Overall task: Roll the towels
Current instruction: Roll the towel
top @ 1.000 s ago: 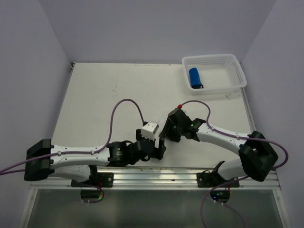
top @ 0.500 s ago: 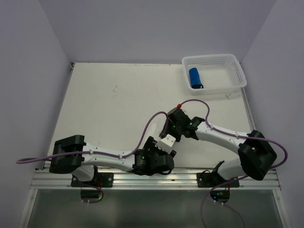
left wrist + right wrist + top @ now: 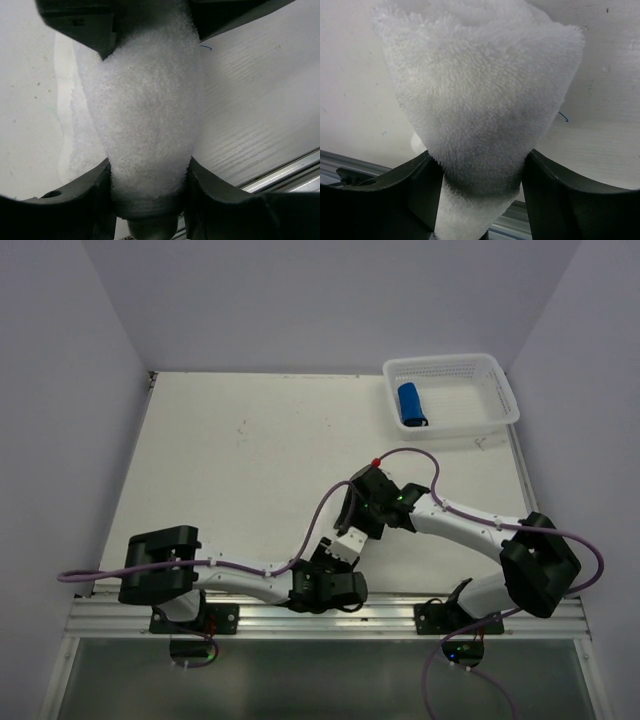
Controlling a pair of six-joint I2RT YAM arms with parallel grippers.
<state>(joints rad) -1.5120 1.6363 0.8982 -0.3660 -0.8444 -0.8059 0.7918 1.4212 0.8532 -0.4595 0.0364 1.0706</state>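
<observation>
Left gripper (image 3: 148,197): fingers pressed on both sides of the white towel (image 3: 150,115), clamping it.
Right gripper (image 3: 482,182): opening around the same towel's bunched end.
White towel: between both arms near the table's (image 3: 230,450) front edge; whether it touches the table is unclear.
Blue towel (image 3: 411,403): rolled, lying in the perforated basket (image 3: 495,380) at the far right corner.

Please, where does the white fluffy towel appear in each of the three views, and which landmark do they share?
Top external: the white fluffy cloth towel is low centre, over the off-white table.
Left wrist: it fills the middle.
Right wrist: upper centre, narrowing downward.
Shared landmark: the grey metal rail at the table's near edge.
</observation>
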